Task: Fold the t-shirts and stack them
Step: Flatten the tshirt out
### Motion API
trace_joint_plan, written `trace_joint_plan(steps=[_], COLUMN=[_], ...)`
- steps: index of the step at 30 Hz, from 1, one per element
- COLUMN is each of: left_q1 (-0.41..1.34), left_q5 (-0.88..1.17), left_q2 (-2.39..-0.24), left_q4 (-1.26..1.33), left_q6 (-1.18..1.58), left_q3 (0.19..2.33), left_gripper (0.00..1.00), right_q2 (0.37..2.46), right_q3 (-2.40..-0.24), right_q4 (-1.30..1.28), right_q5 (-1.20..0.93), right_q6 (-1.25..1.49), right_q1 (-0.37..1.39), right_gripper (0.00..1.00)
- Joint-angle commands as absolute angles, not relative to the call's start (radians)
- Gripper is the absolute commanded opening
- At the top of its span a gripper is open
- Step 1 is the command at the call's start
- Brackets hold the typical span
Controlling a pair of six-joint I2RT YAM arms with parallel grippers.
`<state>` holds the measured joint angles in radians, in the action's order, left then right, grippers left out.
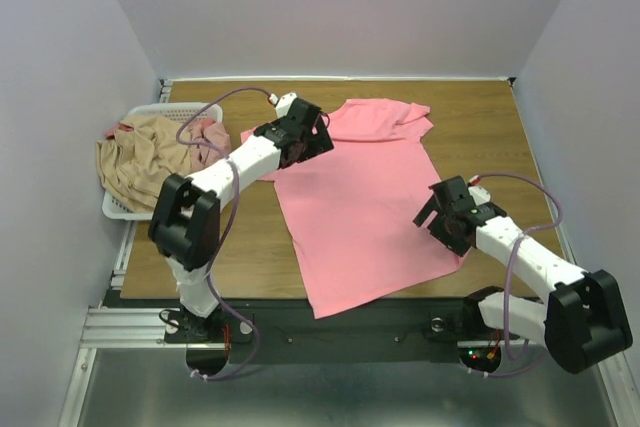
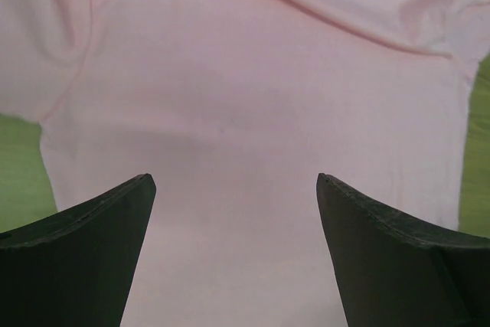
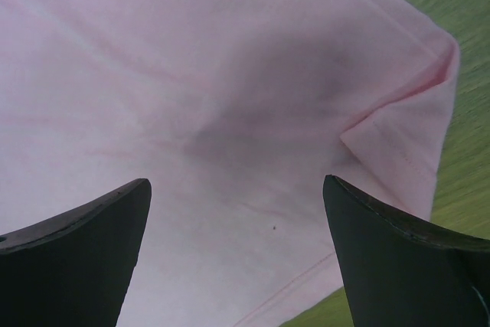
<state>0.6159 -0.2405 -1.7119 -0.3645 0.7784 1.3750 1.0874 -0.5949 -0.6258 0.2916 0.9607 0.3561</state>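
The pink shirt (image 1: 370, 207) lies spread across the middle of the table (image 1: 500, 137), collar toward the far edge and hem toward the near edge. A tan shirt (image 1: 140, 162) is heaped in the basket (image 1: 165, 110) at the far left corner.

The left gripper (image 1: 318, 137) hangs over the shirt's left shoulder and the right gripper (image 1: 437, 215) over its near right hem. Both have their jaws fully apart and hold nothing.

The cloth looks light, limp and quick to crease, so it is best pinched at a hem corner or shoulder edge.

Only the top view shows the basket and the whole layout. The right wrist view alone shows the hem corner (image 3: 429, 74) turned over on itself.
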Motion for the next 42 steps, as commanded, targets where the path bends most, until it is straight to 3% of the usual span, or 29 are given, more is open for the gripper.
trace_joint_plan(steps=[1, 7, 13, 17, 24, 30, 36, 42], left_q1=[0.500, 0.410, 0.350, 0.348, 0.382, 0.629, 0.820, 0.887], left_q5=[-0.178, -0.196, -0.144, -0.156, -0.155, -0.086, 0.046, -0.032], left_q2=[-1.821, -2.135, -2.195, -2.126, -1.820, -1.661, -1.634, -1.537], left_q4=[-0.285, -0.365, -0.345, -0.315, -0.261, -0.232, -0.204, -0.337], left_q6=[0.588, 0.496, 0.526, 0.598, 0.819, 1.061, 1.193, 1.186], left_q3=[1.495, 1.796, 1.723, 1.534, 1.030, 0.769, 0.722, 0.857], left_gripper=[0.98, 0.97, 0.95, 0.94, 0.94, 0.95, 0.95, 0.95], right_q2=[1.146, 1.226, 1.363, 1.523, 1.830, 2.078, 2.200, 2.122], right_q3=[-0.595, -0.594, -0.681, -0.735, -0.981, -1.239, -1.495, -1.499], right_q4=[-0.561, -0.560, -0.555, -0.523, -0.436, -0.373, -0.373, -0.373], right_q5=[0.341, 0.451, 0.561, 0.588, 0.499, 0.339, 0.304, 0.268], right_q6=[0.969, 1.023, 0.991, 0.941, 0.772, 0.559, 0.419, 0.327], right_q1=[0.362, 0.360, 0.347, 0.328, 0.255, 0.218, 0.189, 0.140], right_gripper=[1.00, 1.00, 1.00, 1.00, 1.00, 1.00, 1.00, 1.00])
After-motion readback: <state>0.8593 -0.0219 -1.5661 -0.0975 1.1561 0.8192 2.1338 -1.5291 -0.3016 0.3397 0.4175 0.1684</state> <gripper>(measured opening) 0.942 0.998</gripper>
